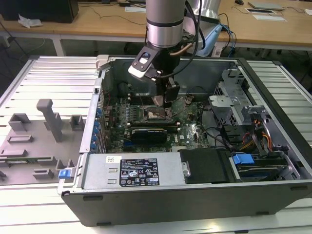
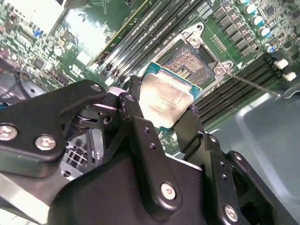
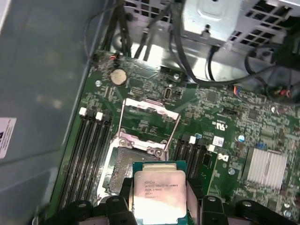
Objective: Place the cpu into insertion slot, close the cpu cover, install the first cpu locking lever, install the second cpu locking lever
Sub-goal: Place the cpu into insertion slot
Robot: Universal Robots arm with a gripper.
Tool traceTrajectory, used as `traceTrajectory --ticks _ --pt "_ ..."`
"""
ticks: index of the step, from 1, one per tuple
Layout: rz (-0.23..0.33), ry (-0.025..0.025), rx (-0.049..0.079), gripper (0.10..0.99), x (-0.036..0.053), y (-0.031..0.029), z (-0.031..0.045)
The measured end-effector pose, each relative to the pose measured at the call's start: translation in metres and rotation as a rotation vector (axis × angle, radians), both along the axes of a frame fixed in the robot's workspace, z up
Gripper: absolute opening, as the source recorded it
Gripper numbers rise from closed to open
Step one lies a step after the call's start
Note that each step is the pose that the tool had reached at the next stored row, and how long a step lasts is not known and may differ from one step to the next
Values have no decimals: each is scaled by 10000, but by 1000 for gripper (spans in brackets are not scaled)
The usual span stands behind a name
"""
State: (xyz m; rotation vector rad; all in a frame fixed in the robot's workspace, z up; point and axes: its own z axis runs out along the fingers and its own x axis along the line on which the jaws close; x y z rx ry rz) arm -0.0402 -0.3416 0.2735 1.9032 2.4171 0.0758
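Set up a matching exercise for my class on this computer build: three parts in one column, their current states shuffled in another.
Things:
1. cpu
2. insertion slot
3. cpu cover

States:
A. swung open, off the socket
B. clamped in the gripper, above the board
C. empty, contacts showing

Pairs: 1-B, 2-C, 3-A

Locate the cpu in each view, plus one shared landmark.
Exterior view: cpu too small to make out; the gripper hangs just above the slot.
Second wrist view: cpu clamped between the fingers, close in front of the slot.
First wrist view: cpu between the fingers, overlapping the slot's edge in the picture.
Shared landmark: the slot.
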Motion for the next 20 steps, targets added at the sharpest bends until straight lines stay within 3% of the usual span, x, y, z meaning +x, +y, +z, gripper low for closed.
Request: traceTrajectory --ticks 10,12,16,20 --pt "-1807 1 -6 537 0 0 -12" --pt "-1895 0 -7 537 -2 8 -26" --pt "-1888 -97 4 537 -17 26 -96" --pt "-1888 -99 4 537 -17 42 -144"
